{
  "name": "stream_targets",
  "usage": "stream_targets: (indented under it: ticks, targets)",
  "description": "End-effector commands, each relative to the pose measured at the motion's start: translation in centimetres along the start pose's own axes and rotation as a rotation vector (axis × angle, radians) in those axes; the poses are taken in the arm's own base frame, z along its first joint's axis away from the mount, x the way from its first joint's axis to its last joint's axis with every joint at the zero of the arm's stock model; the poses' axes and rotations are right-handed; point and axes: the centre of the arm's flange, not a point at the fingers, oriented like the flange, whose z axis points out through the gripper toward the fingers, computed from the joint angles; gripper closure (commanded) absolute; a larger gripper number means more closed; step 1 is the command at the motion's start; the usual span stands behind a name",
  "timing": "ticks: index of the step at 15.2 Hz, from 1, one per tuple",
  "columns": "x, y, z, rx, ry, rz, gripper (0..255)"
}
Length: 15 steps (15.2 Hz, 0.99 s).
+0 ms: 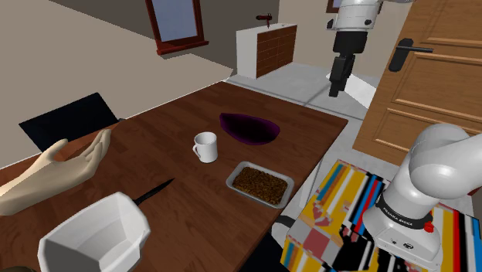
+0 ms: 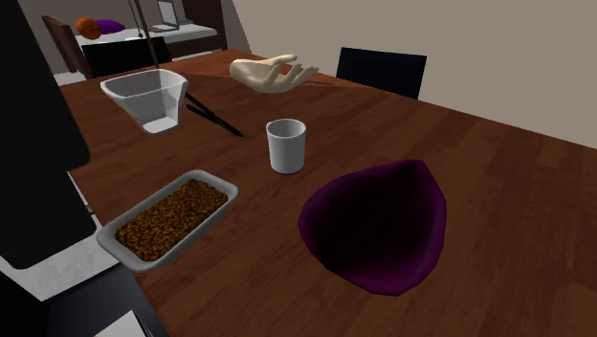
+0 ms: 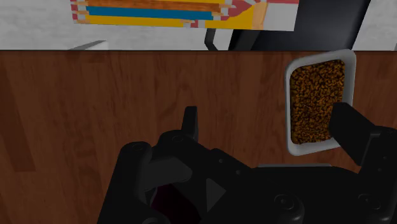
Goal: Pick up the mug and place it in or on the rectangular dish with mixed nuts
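Closest to the wrist camera, the gripper (image 3: 264, 116) has its fingers spread and clasps nothing. In the shoulder view it hangs high beyond the table's far edge, well apart from everything on it. The mug (image 1: 205, 147) stands upright near the middle of the table (image 1: 154, 131), its handle turned away from the dish (image 1: 232, 180). That dish lies beside the edge nearest the stand (image 1: 340, 224) and is filled with nuts (image 1: 260, 185). A purple bowl (image 1: 249, 128) sits between the mug and the far edge.

The long descent looks like the main hazard: a straight path to the mug passes over the bowl, and a low approach could clip it. Fingers landing on the rim instead of straddling the wall would likely tip the mug or shove it across the table. Its wall looks smooth and round, so a shallow pinch may slip during the lift. At the dish, the loose nuts make an uneven bed, and a careless release could topple the mug. The dish is close to the edge, so a hard push down might nudge it off.
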Motion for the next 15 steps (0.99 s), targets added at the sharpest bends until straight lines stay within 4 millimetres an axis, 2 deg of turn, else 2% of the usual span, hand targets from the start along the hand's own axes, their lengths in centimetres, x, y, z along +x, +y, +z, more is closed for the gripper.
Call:
stream_targets:
  ticks: [1,15]
  targets:
    - [0.0,0.0,0.0,0.000,0.000,0.000,0]
    - [15.4,-6.0,8.1,-0.033,0.020,0.019,0]
